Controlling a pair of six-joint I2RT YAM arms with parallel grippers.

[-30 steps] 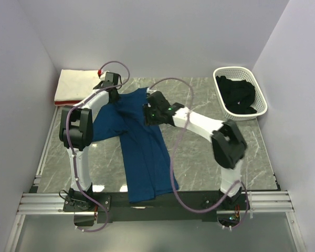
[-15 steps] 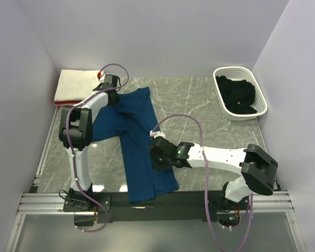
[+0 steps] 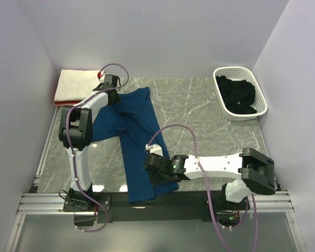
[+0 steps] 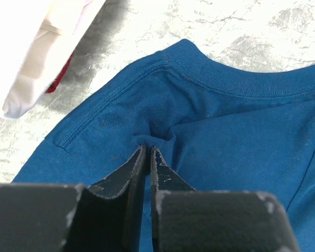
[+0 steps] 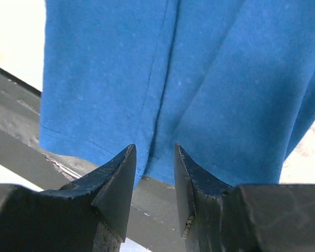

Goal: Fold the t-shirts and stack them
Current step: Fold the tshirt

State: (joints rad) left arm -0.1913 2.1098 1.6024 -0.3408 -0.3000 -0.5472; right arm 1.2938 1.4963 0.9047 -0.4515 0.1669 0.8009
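The navy blue t-shirt (image 3: pixel 139 142) lies partly folded lengthwise on the marble table (image 3: pixel 199 105). Its body runs from the far side down to the near edge, where the hem overlaps the dark edge strip (image 3: pixel 199 199). The left gripper (image 4: pixel 148 150) is at the shirt's far left shoulder. Its jaws stand almost together, clamped on a small pucker of blue cloth right at their tips. The ribbed collar (image 4: pixel 226 81) curves just beyond them and off to their right, and a stitched shoulder seam runs away to their left. Further out on that left side, apart from the blue cloth, lies the cream-white folded shirt (image 4: pixel 37 47), with the pink-red folded shirt (image 4: pixel 60 79) showing under its edge. The right gripper (image 5: pixel 155 152) hangs low over the near hem with its jaws apart and nothing clamped. The stitched hem lies just behind the tips, and a lengthwise crease in the cloth runs straight away from the gap between them. The dark edge strip passes beneath both jaws. Well away from either gripper, in the far right corner of the table, the white lattice basket (image 3: pixel 233 69) holds the crumpled black shirt (image 3: pixel 237 94).
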